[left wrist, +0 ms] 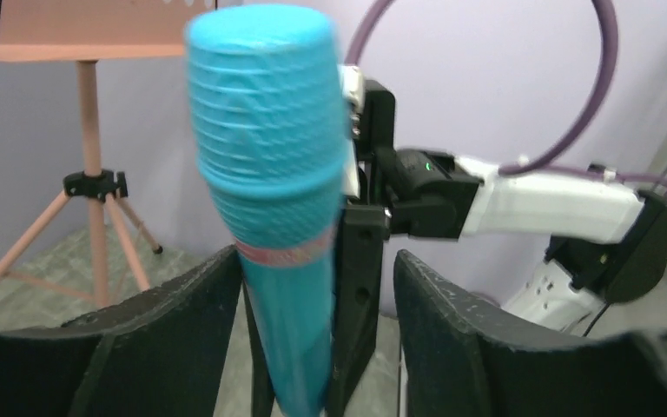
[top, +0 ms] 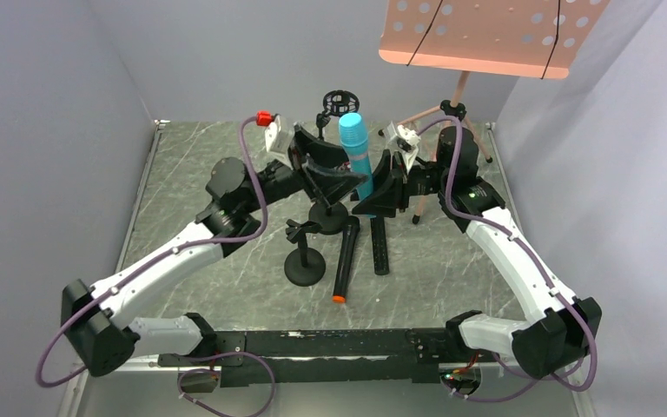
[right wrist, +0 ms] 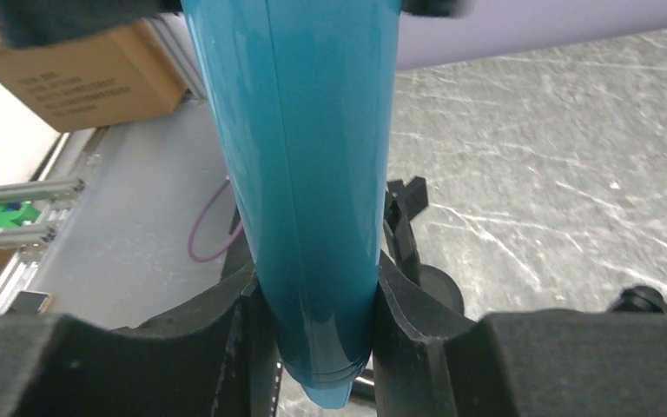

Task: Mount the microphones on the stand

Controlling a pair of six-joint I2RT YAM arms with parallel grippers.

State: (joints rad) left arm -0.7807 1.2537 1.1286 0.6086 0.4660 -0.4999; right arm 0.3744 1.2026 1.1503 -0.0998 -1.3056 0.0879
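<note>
1. The grey desk (top: 452,269) has white streaks on it. It carries everything, and grey walls stand around it.
2. A pink music stand (top: 486,35) is at the far right corner. Its flat top is full of round holes, and its thin legs rest on the desk.
3. The left arm (top: 165,261) and the right arm (top: 508,252) are white and black. They reach in from the near edge and meet over the middle of the desk.
4. The blue microphone (top: 356,148) stands upright in the air between the two arms, fat head up and thin end down.
5. The right gripper (right wrist: 313,295) presses its jaws on both sides of the blue microphone's low part and holds it.
6. The left gripper (left wrist: 317,269) has its jaws wider than the blue microphone. One finger (left wrist: 182,330) is right beside it, and the other stands off with a gap.
7. The black microphone (top: 345,256) lies flat on the desk in front of the blue one, its orange end toward the near edge. No jaws touch it.
8. A thin black bar (top: 380,246) lies just to its right. I cannot tell what it is.
9. A small black stand (top: 304,261) with a round foot and a clip on top is just left of the black microphone.
10. A second black stand (top: 328,213) is under the two grippers. Its clip is close behind the blue microphone's low end, but I cannot tell if they touch.
11. A black ring (top: 340,102) sits on a thin post at the back.
</note>
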